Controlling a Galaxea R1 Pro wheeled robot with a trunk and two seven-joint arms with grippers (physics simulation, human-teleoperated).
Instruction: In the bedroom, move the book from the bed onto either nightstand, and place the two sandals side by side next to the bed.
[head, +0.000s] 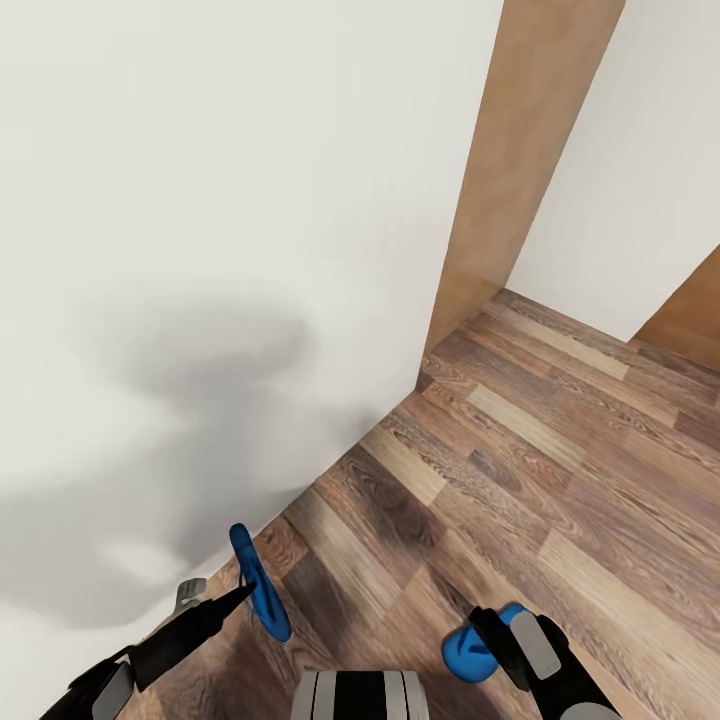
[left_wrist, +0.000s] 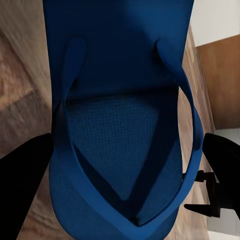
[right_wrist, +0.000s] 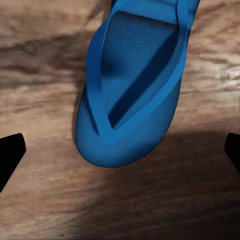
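Observation:
I see both blue sandals. One sandal (head: 262, 590) hangs edge-on above the floor at the lower left, with my left gripper (head: 236, 600) shut on it. In the left wrist view that sandal (left_wrist: 120, 125) spans the gap between the black fingers (left_wrist: 222, 167). The other sandal (head: 472, 650) is low at the lower right, just in front of my right gripper (head: 508, 640). In the right wrist view this sandal (right_wrist: 131, 95) lies strap-up over the wood floor. Its toe end sits between the widely spread fingertips (right_wrist: 10, 155) without touching them. The book, bed and nightstand are out of view.
A white wall (head: 200, 250) stands close on the left, meeting the brown plank floor (head: 560, 470). A tall light-wood panel (head: 510, 170) marks the wall's end, with another white wall (head: 640, 160) behind it. Open floor stretches ahead and to the right.

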